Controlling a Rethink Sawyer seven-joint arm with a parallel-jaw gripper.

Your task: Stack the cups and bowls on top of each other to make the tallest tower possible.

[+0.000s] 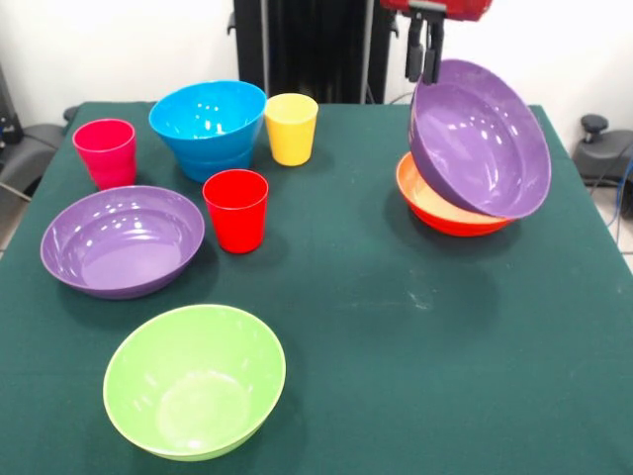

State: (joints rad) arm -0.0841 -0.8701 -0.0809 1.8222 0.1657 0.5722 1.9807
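Gripper: comes down from above at the far right; its dark fingers are closed on the top rim of the tilted purple bowl, one finger either side of the wall.
Tilted purple bowl: hangs steeply on edge, its opening facing the camera, its low side over or resting on the orange bowl; I cannot tell whether they touch.
Orange bowl: upright on the green counter, right side.
Other bowls: a second purple bowl at the left, a lime green bowl at the near edge, blue bowls nested at the back.
Cups: pink, red and yellow, all upright and apart.
Handling: the bowls look light, stiff and glossy, so probably slippery; a thin rim pinch lets the bowl swing.
Hold: the rim seems the only graspable place.
Progress: early, nearly everything unstacked.
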